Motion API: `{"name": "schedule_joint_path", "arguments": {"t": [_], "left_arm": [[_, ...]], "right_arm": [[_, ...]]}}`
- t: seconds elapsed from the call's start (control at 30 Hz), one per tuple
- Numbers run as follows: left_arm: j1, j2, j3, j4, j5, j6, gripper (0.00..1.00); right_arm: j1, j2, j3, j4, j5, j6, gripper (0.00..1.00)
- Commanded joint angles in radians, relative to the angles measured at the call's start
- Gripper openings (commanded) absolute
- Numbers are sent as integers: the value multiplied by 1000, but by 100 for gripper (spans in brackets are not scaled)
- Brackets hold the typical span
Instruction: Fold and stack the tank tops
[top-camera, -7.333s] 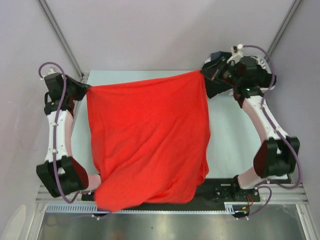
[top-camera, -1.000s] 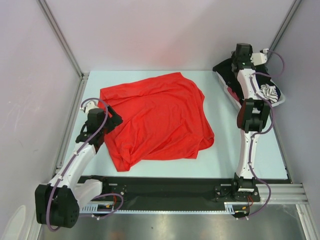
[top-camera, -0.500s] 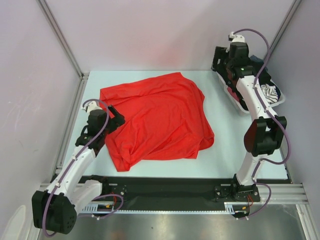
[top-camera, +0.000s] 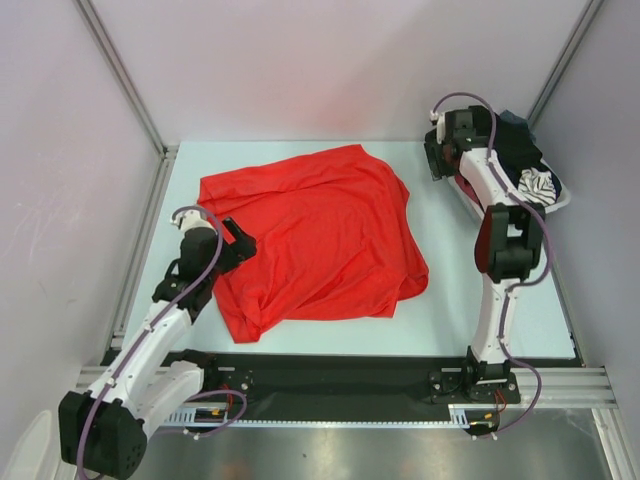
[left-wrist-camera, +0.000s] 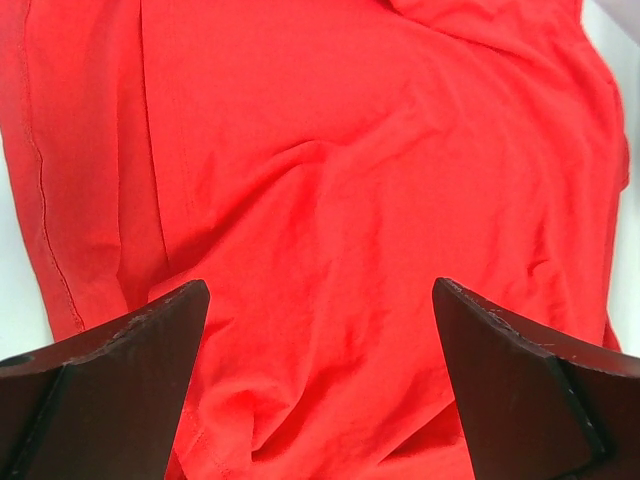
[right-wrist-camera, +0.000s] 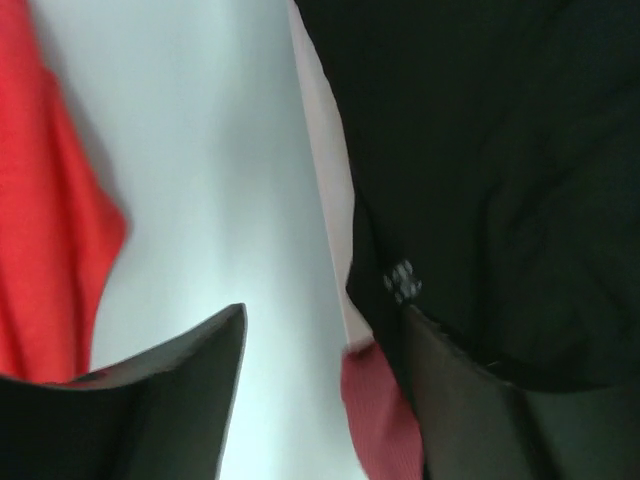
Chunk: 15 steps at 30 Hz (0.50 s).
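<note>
From above, the red tank top (top-camera: 315, 235) is seen spread and rumpled over the left and middle of the worktop (top-camera: 450, 290). The left jaws are held at its left edge. The right jaws are held at the far right beside the white basket (top-camera: 558, 203), where the black tank top (top-camera: 517, 138) is heaped. In the left wrist view, the left jaws are shown released, wide apart over red fabric. In the right wrist view, the right jaws are shown released, with the basket's rim between them.
</note>
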Motion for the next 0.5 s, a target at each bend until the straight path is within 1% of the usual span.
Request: {"name": "schedule_joint_path", "arguments": {"t": [0.0,0.03,0.07,0.13,0.17,0.2,0.27,0.33,0.4,0.43,0.47], "left_arm": [[-9,20,-6,38,7,9,100],[-9,27,-3,39,5,12,100],[-9,30,-3,42,5,14,100],[-9,38,-6,47,3,14,100],[-8,41,-5,50,3,14,100],[-9,44,-5,51,3,14,100],[-9,49,-3,50,2,15,100],[-9,47,0,50,-4,19,100],[-11,41,1,47,-13,22,100],[-12,38,1,45,-19,23,100],[-12,35,1,45,-21,23,100]], "right_arm": [[-19,122,150,-111,33,-54,67],[-25,170,182,-132,20,-44,59],[-28,190,204,-154,13,-39,46],[-33,216,239,-154,8,-17,35],[-33,230,244,-140,0,-10,23],[-33,235,250,-125,17,51,17],[-50,252,289,-102,-6,119,13],[-62,264,319,-93,-32,189,12],[-63,299,371,-85,15,231,4],[-65,316,404,-97,23,242,1],[-63,333,444,-119,32,230,0]]}}
